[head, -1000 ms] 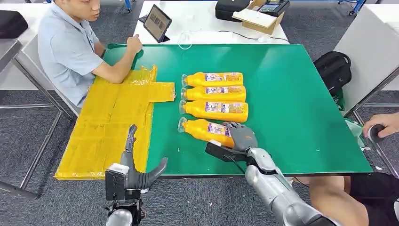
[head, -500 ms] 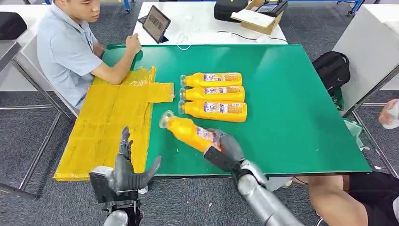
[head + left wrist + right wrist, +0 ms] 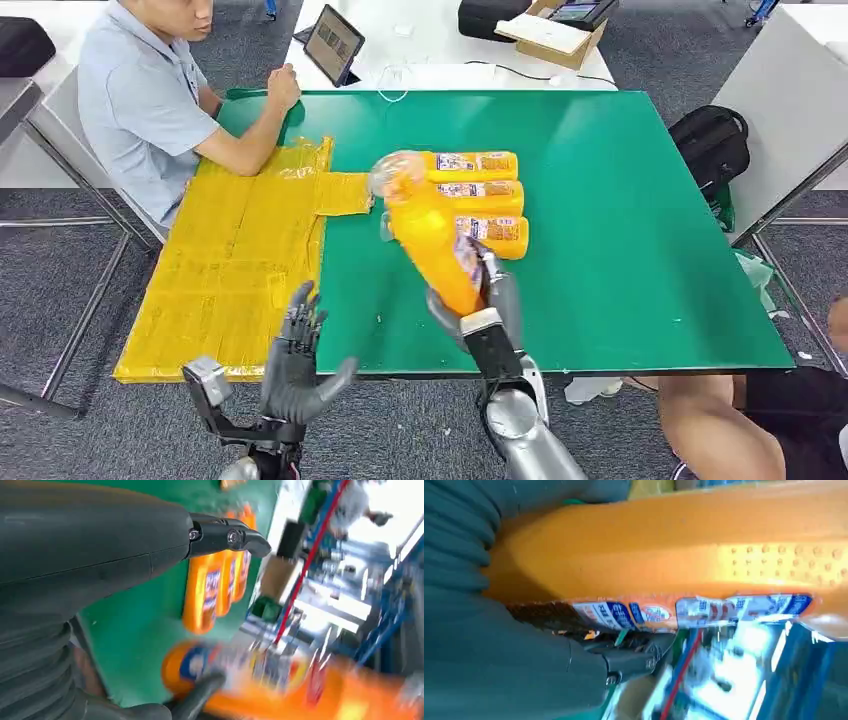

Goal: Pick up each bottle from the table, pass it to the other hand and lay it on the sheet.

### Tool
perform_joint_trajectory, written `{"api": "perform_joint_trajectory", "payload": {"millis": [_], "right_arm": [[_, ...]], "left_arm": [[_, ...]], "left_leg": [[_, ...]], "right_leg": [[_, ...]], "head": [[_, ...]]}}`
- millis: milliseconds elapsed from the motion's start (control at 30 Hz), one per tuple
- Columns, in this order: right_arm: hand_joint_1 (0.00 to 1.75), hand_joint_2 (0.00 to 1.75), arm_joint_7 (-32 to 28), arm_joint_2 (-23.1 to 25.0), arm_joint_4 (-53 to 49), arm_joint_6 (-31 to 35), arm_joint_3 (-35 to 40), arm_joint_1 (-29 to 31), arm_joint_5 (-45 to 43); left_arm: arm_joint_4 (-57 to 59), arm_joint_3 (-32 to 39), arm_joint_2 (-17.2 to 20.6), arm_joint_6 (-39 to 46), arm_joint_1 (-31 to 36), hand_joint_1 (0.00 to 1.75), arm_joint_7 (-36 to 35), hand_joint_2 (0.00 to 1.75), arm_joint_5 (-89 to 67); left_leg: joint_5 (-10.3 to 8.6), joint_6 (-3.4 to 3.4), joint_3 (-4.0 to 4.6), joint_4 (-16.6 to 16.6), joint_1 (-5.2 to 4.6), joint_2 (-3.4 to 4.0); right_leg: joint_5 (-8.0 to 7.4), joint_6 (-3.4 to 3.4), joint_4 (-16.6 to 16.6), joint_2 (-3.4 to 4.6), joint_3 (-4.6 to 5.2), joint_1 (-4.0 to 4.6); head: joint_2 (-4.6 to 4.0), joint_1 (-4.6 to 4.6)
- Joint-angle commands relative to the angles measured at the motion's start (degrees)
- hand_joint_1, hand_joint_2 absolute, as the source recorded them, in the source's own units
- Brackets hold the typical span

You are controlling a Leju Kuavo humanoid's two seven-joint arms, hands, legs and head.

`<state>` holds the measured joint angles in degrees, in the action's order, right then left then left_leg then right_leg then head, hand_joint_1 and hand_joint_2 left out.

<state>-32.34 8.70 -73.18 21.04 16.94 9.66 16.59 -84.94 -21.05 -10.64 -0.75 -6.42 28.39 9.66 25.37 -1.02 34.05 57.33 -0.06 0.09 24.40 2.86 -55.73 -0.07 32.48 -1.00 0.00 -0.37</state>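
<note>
My right hand [image 3: 487,300] grips an orange bottle [image 3: 425,232] by its lower end and holds it raised, cap end up and leaning away from me, above the green table [image 3: 620,220]. The right wrist view has the same bottle [image 3: 684,560] lying across my palm. Three more orange bottles [image 3: 478,190] lie side by side on the table behind it; they are the bottles [image 3: 215,590] past my index finger in the left wrist view. My left hand [image 3: 296,358] hangs open, fingers spread, at the table's near edge beside the yellow sheet [image 3: 230,260].
A person in a blue shirt [image 3: 140,100] sits at the far left, forearm resting at the sheet's far end. A tablet [image 3: 333,45] and a box [image 3: 548,35] stand on the white table behind. A black backpack [image 3: 710,150] and another person's knee [image 3: 720,420] are on the right.
My right hand has lifted the nearest bottle off the table and swung it from lying flat to nearly upright. My left hand has stayed open at the same height.
</note>
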Motion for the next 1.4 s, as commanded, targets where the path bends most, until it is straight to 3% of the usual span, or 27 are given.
{"api": "perform_joint_trajectory", "payload": {"millis": [33, 167, 267, 333, 433, 1300, 1333, 1367, 1400], "right_arm": [[1.75, 1.75, 1.5, 0.7, 16.8, -7.4, 14.8, 9.0, 5.2], [1.75, 1.75, 1.9, 2.5, 21.6, -8.2, 18.6, 10.3, 8.2], [1.75, 1.75, -0.3, 3.0, 22.4, -7.4, 20.3, 10.1, 9.0], [1.75, 1.75, -4.2, 2.9, 21.7, -6.4, 22.0, 9.5, 8.8], [1.75, 1.75, -5.4, 3.1, 21.9, -6.2, 23.5, 9.3, 8.5], [1.75, 1.75, -5.4, 3.9, 26.8, -6.6, 27.5, 10.8, 8.3], [1.75, 1.75, -4.7, 3.9, 27.7, -6.1, 27.9, 11.3, 9.0], [0.86, 1.75, -4.3, 3.8, 28.2, -5.5, 28.0, 11.6, 9.4], [0.00, 1.75, -3.9, 3.7, 28.9, -5.0, 28.0, 11.8, 9.7]], "left_arm": [[5.0, -2.7, 2.7, -2.2, 4.1, 0.00, -0.4, 1.75, -3.7], [4.7, -1.8, 2.1, -3.0, 4.8, 0.00, -0.4, 1.75, -3.9], [4.9, -1.2, 1.7, -4.0, 5.4, 0.00, -1.4, 1.75, -2.9], [7.2, -0.6, 1.3, -9.4, 6.7, 0.00, -6.2, 1.75, 5.5], [7.6, -0.8, 1.0, -8.8, 7.4, 0.00, -5.0, 1.75, 6.7], [5.2, -0.3, 1.5, -8.5, 8.3, 0.00, -6.0, 1.75, 13.4], [5.4, -0.1, 1.3, -8.3, 8.4, 0.09, -5.9, 1.75, 13.7], [5.4, 0.1, 1.2, -8.1, 8.5, 1.29, -5.8, 1.75, 13.9], [5.2, 0.6, 1.0, -7.8, 8.6, 1.75, -5.7, 1.75, 14.3]], "left_leg": [[0.03, 0.11, -0.22, -0.1, 0.06, 0.25], [-0.03, 0.07, -0.08, 0.0, 0.13, 0.04], [0.01, 0.10, -0.20, -0.1, 0.17, 0.15], [0.01, 0.11, -0.20, -0.1, 0.18, -0.06], [-0.03, 0.09, -0.11, -0.1, 0.13, -0.09], [-0.02, 0.09, 0.02, 0.0, 0.17, -0.15], [-0.04, 0.08, 0.08, 0.0, 0.15, -0.11], [-0.01, 0.10, 0.00, 0.0, 0.18, -0.16], [-0.02, 0.10, 0.00, 0.0, 0.17, -0.15]], "right_leg": [[-0.05, -0.17, 0.0, 0.26, -0.11, 0.07], [-0.02, -0.09, 0.0, 0.05, -0.03, 0.08], [-0.01, -0.13, 0.1, 0.14, -0.14, 0.12], [0.07, -0.16, 0.0, -0.07, -0.19, 0.13], [0.04, -0.10, 0.0, -0.09, -0.09, 0.07], [0.07, -0.14, 0.0, -0.17, 0.02, 0.12], [0.04, -0.10, 0.0, -0.14, 0.10, 0.09], [0.08, -0.15, 0.0, -0.18, -0.01, 0.12], [0.07, -0.13, 0.0, -0.18, 0.00, 0.12]], "head": [[0.00, 0.00], [0.00, 0.00], [0.00, -0.02], [0.00, 0.00], [0.00, 0.02], [0.00, 0.00], [0.00, 0.00], [0.00, 0.00], [0.00, 0.00]]}}
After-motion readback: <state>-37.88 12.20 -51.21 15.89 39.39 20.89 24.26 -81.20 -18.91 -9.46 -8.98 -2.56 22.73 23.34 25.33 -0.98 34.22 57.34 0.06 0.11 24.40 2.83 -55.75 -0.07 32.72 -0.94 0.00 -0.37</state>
